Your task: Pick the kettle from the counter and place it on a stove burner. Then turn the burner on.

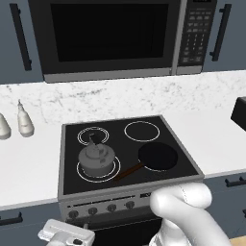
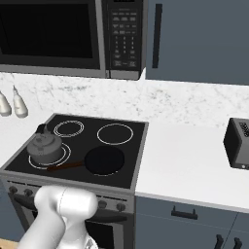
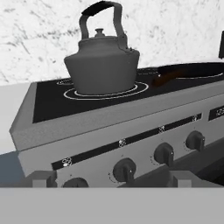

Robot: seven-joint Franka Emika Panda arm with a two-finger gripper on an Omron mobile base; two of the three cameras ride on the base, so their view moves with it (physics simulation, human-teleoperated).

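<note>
The dark grey kettle (image 1: 97, 158) (image 2: 44, 146) (image 3: 103, 57) stands upright on the stove's front left burner (image 1: 114, 169), its black handle arched over the lid. My gripper (image 3: 111, 179) is low in front of the stove's control panel, open, with nothing between its fingers. Its fingertips (image 3: 41, 178) point at the row of knobs (image 3: 124, 169), just short of them. In the left base view the hand (image 1: 66, 234) sits below the leftmost knobs (image 1: 73, 214). The white counter (image 1: 24, 168) (image 2: 194, 160) flanks the stove on both sides.
A black frying pan (image 1: 157, 156) (image 2: 104, 160) (image 3: 192, 69) rests on the front right burner, handle toward the kettle. Two pale bottles (image 1: 24, 120) (image 2: 19, 104) stand at the back left. A toaster (image 2: 238, 143) sits on the right counter. A microwave (image 1: 110, 33) hangs above.
</note>
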